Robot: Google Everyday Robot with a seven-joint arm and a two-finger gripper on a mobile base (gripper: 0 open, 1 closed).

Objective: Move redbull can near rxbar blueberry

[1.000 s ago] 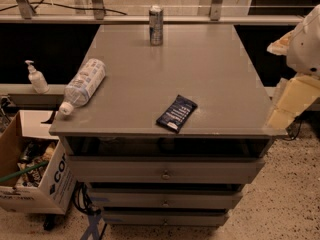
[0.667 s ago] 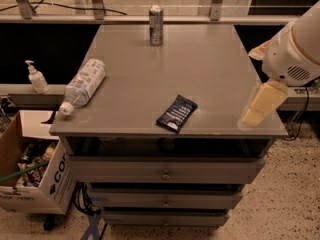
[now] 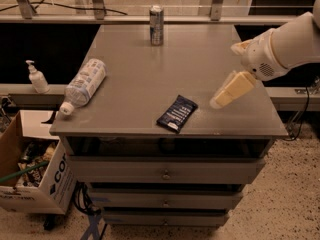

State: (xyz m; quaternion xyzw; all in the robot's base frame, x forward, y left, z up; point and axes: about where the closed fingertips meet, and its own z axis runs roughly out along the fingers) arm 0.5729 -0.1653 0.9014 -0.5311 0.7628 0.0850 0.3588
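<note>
One redbull can [image 3: 156, 25] sits far from gripper's [image 3: 226, 74] parted fingers [image 3: 232, 88] over table's [image 3: 190, 59] right.

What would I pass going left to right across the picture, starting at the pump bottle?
pump bottle → water bottle lying on the table → redbull can → rxbar blueberry → gripper, over the table's right side.

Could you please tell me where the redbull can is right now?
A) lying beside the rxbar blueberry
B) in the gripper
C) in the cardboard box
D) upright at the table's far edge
D: the redbull can stands upright at the far edge of the table, apart from the rxbar blueberry near the front; the gripper hovers over the right side.
</note>
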